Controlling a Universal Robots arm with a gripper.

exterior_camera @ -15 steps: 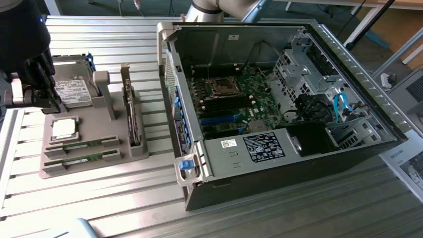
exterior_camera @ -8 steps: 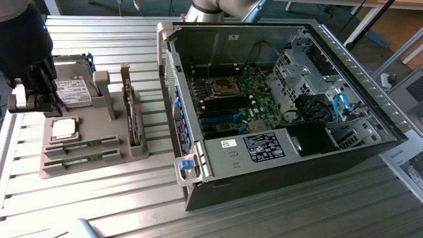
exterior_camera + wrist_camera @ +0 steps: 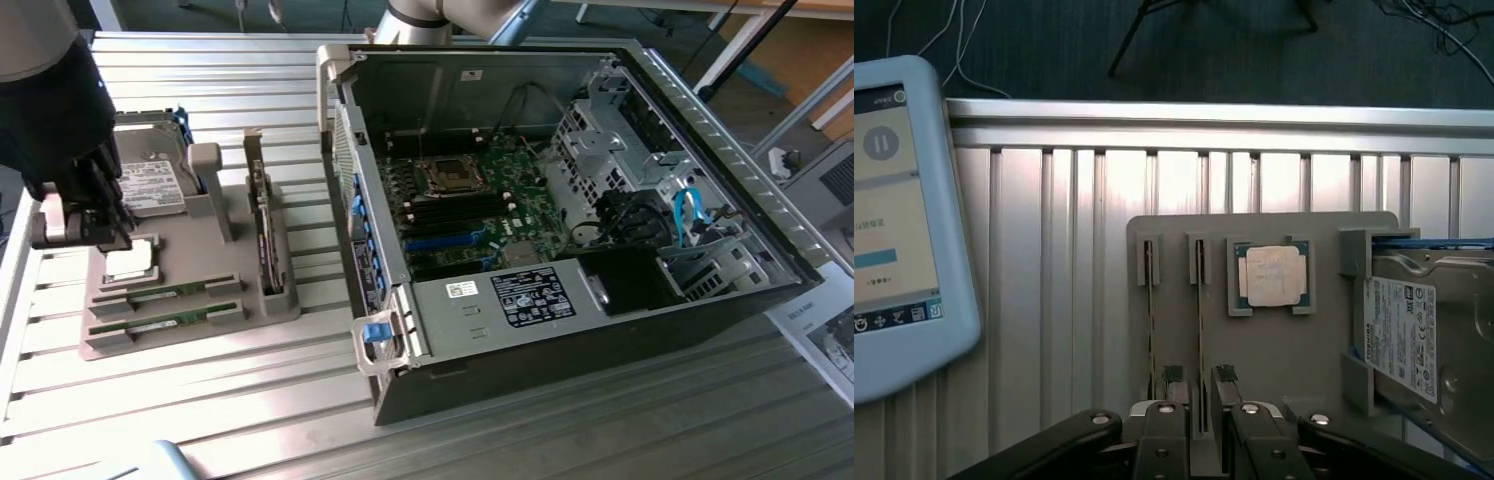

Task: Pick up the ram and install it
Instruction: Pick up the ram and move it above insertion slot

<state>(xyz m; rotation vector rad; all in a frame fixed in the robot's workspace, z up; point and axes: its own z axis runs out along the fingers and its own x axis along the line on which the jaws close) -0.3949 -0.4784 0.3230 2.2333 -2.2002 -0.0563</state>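
Note:
Two green ram sticks stand on edge in slots of the grey holder tray (image 3: 200, 265). One ram stick (image 3: 1200, 320) (image 3: 150, 296) is next to the square silver CPU (image 3: 1273, 275); the other ram stick (image 3: 1150, 320) (image 3: 163, 321) is one slot further out. My gripper (image 3: 1199, 388) (image 3: 104, 238) hangs over the tray, open. Its two fingertips (image 3: 1172, 380) stand either side of the line of the stick nearer the CPU, with a gap on both sides, and it holds nothing.
A silver labelled hard drive (image 3: 1409, 335) (image 3: 154, 180) lies flat in the tray beyond the CPU. The open computer case (image 3: 574, 200) with its motherboard (image 3: 467, 200) lies on the exterior view's right. A teach pendant (image 3: 899, 230) rests on the ribbed table near the tray.

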